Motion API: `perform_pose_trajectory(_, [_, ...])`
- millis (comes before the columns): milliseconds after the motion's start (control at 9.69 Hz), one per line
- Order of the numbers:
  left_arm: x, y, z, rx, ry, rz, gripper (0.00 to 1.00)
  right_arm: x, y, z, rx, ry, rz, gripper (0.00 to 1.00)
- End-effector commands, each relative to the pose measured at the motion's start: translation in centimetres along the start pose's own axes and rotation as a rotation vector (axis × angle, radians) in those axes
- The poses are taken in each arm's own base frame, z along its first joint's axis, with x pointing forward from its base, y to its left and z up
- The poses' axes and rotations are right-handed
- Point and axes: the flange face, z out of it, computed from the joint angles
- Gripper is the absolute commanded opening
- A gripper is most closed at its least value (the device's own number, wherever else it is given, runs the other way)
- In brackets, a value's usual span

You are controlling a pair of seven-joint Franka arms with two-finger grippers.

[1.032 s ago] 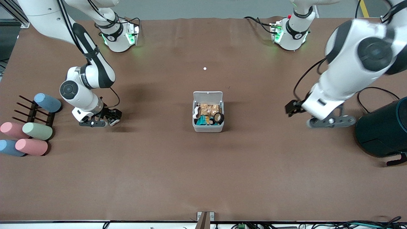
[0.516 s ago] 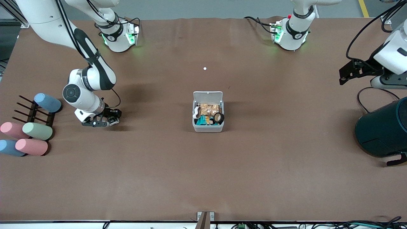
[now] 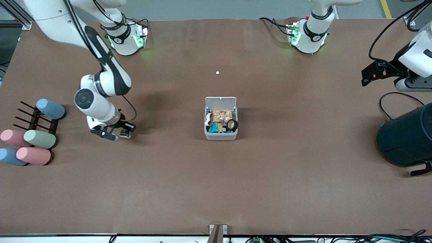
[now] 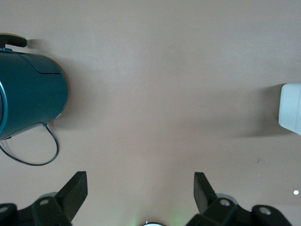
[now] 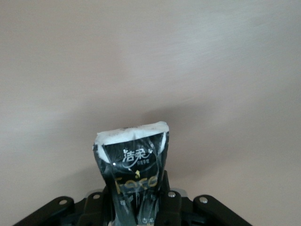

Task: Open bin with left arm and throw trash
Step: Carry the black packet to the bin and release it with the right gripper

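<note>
The bin [image 3: 220, 118] was seen near the middle of the table, its lid [image 3: 220, 101] already swung up on the side toward the robots' bases and its cavity filled with scraps: a whitish loop [image 3: 209, 118], a black ring with a beige centre [image 3: 232, 125], and tan and teal wrappers. A black foil packet [image 5: 135, 176] was held upright, clamped between the fingers of the right gripper [image 3: 113, 134], with its white-edged top pointing away from the wrist. That gripper was held low over bare table toward the right arm's end, beside the rack of pastel cylinders [image 3: 30, 143].

From the packet, the bin lay toward the table's centre and the left arm's end, with open table between them. The right gripper was judged the nearer of the two to the bin, so the carry was expected to fall to it.

The left gripper [image 4: 140, 190] was raised by the table edge at the left arm's end, above the dark teal drum [image 3: 406, 136]. Its fingers [image 4: 75, 187] were spread wide and nothing was held between them; that arm appeared to be waiting.
</note>
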Motion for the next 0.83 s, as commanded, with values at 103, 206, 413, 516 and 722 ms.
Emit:
perform_pose_trajectory(103, [-0.3,-0.1,-0.2,-0.013,0.010,-0.013,1.00,-4.1,-13.8,-11.0,0.038,-0.072,0.249,0.00])
perform_pose_trajectory(206, [-0.3,-0.2,-0.1,-0.007,0.009,-0.009,1.00,-6.8,-17.7,-13.2,0.100,-0.074,0.280,0.00])
perform_pose_trajectory(413, [-0.3,-0.2,0.0,-0.013,0.006,-0.006,1.00,-10.3,-23.9,-15.9,0.192,-0.077,0.364,0.00])
perform_pose_trajectory(516, [-0.2,-0.2,0.0,-0.013,0.007,-0.006,1.00,-11.5,-26.0,-15.7,0.246,-0.076,0.409,0.00])
perform_pose_trajectory(722, [-0.2,-0.3,0.0,-0.008,0.007,-0.005,1.00,-15.1,-28.5,-14.1,0.265,-0.086,0.368,0.01])
